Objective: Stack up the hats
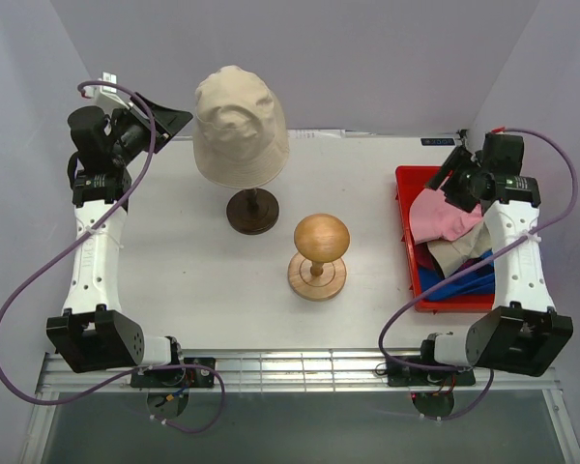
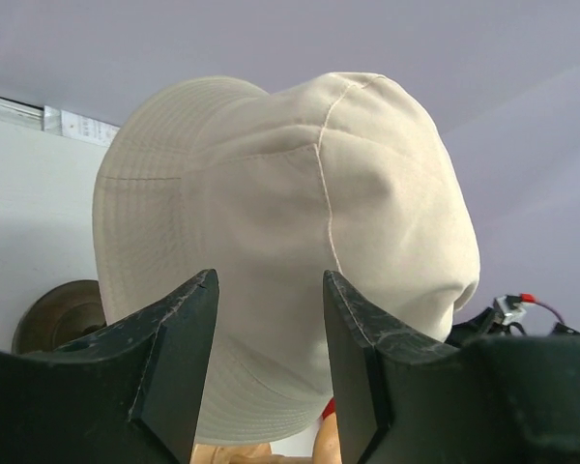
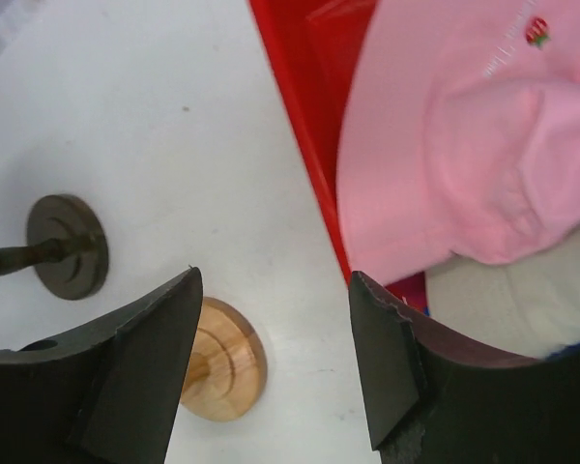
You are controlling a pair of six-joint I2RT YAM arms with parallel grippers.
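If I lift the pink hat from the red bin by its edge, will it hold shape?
Probably not: the pink hat looks like soft, creased fabric, so it should droop. It lies on beige fabric, which might drag along.

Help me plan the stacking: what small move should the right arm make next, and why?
Probably lower the right gripper onto the brim of the pink hat and close. Its jaws stand open over the red bin, the pink hat lies on top of the pile there, and the beige hat sits on its stand.
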